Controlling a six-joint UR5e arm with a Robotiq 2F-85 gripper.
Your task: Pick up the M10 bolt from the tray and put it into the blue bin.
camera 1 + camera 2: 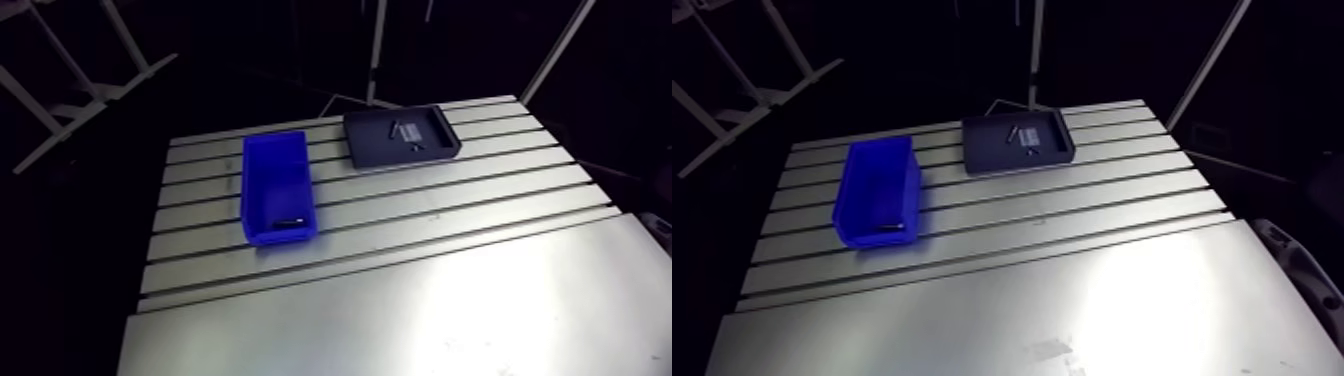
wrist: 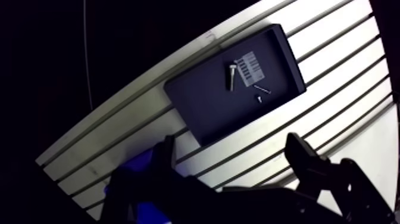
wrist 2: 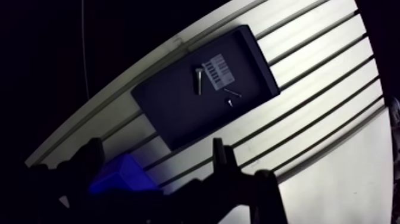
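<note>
**Tool spread wide over the table, bolt lying in the tray**

Arm view: The slotted table (image 1: 420, 290) fills the lower part of the frame. The blue bin (image 1: 275, 170) stands left of centre, its long side running away from the camera. A small dark item (image 1: 290, 221) lies on its floor at the near end; what it is cannot be told. The dark tray (image 1: 370, 145) sits in the upper middle of the frame, to the right of the bin and apart from it. It holds a few small pale pieces, too small to name here.

Wrist view: The tool (image 2: 231, 138) has its two fingers (image 2: 300, 156) spread wide, with nothing between them. The tray lies ahead of the fingers, and the silvery bolt (image 2: 231, 76) lies flat on its floor. Just beside the bolt is a pale striped card (image 2: 250, 67). Near the card, on the side toward the tool, lie a thin pin (image 2: 262, 89) and a small screw (image 2: 259, 98), both apart from the bolt. A corner of the blue bin shows under the tool, beside one finger.
</note>
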